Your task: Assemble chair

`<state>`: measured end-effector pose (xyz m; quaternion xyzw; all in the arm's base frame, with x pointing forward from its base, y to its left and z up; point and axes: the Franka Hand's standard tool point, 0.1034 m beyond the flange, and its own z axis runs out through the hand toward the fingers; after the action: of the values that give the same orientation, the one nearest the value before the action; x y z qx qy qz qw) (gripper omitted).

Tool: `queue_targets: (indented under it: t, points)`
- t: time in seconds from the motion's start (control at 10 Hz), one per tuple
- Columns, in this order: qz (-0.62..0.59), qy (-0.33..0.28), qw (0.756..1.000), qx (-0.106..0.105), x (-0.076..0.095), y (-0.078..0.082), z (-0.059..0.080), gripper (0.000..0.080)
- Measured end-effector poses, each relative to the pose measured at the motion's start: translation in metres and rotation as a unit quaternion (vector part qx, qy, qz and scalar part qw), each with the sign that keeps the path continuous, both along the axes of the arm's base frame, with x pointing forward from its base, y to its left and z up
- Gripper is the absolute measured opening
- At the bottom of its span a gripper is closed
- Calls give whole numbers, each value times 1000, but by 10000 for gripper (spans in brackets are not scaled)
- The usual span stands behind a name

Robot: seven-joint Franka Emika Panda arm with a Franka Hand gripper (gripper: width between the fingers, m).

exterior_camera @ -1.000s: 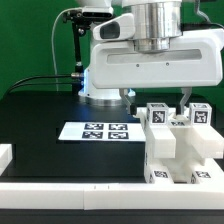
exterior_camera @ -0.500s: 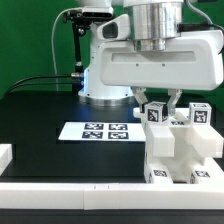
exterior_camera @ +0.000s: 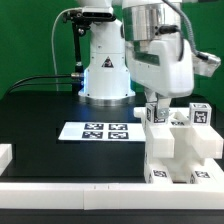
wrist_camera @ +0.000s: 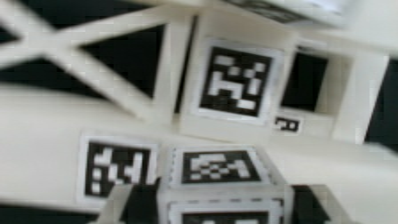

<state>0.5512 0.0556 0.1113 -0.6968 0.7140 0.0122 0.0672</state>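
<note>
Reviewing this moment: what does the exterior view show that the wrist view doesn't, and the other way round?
Only the exterior view shows the whole scene: the arm's white base, the black table, the marker board lying flat, and the gripper right above the chair at the exterior view's right. Only the wrist view shows several chair tags close up, though blurred. Both show the chair's white blocks and their black-and-white tags. The jaws are partly closed on a small tagged block.
</note>
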Motion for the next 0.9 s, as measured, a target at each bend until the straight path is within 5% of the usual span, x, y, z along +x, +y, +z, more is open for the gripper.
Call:
queue_targets:
  t: [0.6,0.7,0.8,0.9]
  points:
    - [-110,9,994,12,0,0,0,282]
    - [-110,10,994,11,0,0,-1,378]
    - [-110,10,994,11,0,0,-1,378]
    - [-96,11,995,12,-1,1,1,560]
